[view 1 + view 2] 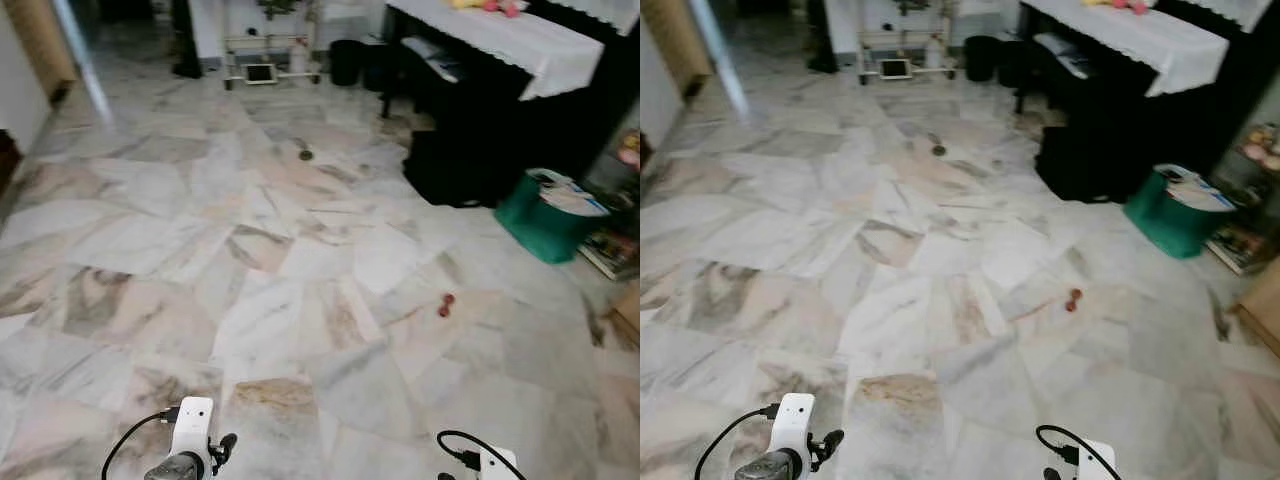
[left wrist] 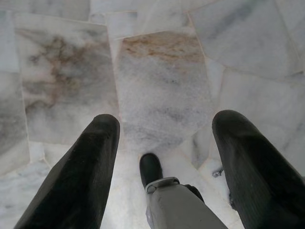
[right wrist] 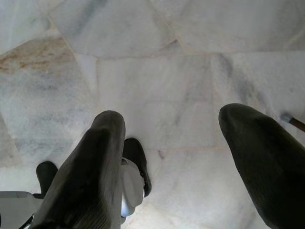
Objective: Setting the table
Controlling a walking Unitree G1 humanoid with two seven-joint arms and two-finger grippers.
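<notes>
Hanging low at the robot's sides, both arms point down at a floor [image 1: 300, 300] of irregular marble slabs, white veined with grey and rust. The left tool [image 2: 164, 138] has its two black fingers [image 2: 78, 176] spread wide with nothing between them, only a rust-stained slab of floor beyond; the robot's own foot [image 2: 151, 168] shows beneath it. The right tool [image 3: 171, 143] is likewise spread and holds nothing, its fingers [image 3: 90, 171] framing pale marble. In the head views the left wrist [image 1: 190, 440] and the right wrist [image 1: 490, 462] just show at the lower edge, each trailing a black cable. Ahead and to the right stands a dark bench [image 1: 520, 40] draped with a white lace-edged cloth, some yellow and pink things on top that are too blurred to name. Near its foot on the floor sits a green tub [image 1: 545, 215] with papers or packets lying on it. A small red object [image 1: 446, 304] lies on the marble well in front of the right arm, and a small dark one [image 1: 306, 154] lies farther off, near the middle of the room. At the far wall is a low white rack [image 1: 270, 60] with a dark bin [image 1: 346, 62] just beside it.
</notes>
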